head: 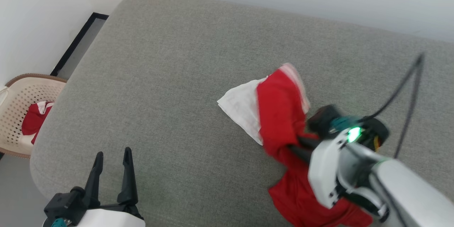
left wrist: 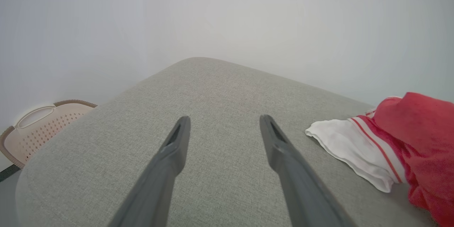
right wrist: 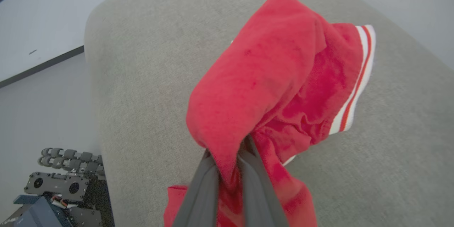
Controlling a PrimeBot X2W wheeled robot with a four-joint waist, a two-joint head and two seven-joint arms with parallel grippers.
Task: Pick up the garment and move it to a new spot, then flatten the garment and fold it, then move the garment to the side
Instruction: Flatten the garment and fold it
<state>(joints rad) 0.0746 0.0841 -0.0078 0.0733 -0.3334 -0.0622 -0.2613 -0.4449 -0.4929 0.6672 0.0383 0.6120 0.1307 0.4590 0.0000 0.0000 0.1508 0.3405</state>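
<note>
At the far left, beside the grey padded surface (head: 177, 78), stands a pale perforated basket (head: 17, 103) with a red and white cloth (head: 33, 122) inside it.

Left pincer (head: 113, 151): over the near left part of the surface, fingers spread wide, gripping nothing. Its own camera confirms the gap (left wrist: 225, 118).

Shirt (head: 280, 113): right of centre on the surface and well apart from the left pincer. It is red and bunched. A white sleeve (head: 241, 108) with red stripes lies flat against the padding on the shirt's left side. The lower part of the shirt trails toward the near edge, under the right arm.

Right pincer (right wrist: 228, 156): fingers pressed together on a fold of the red cloth, pinching it. The cloth (right wrist: 255, 78) humps up past the fingertips.

The head view is blurred around the shirt.
</note>
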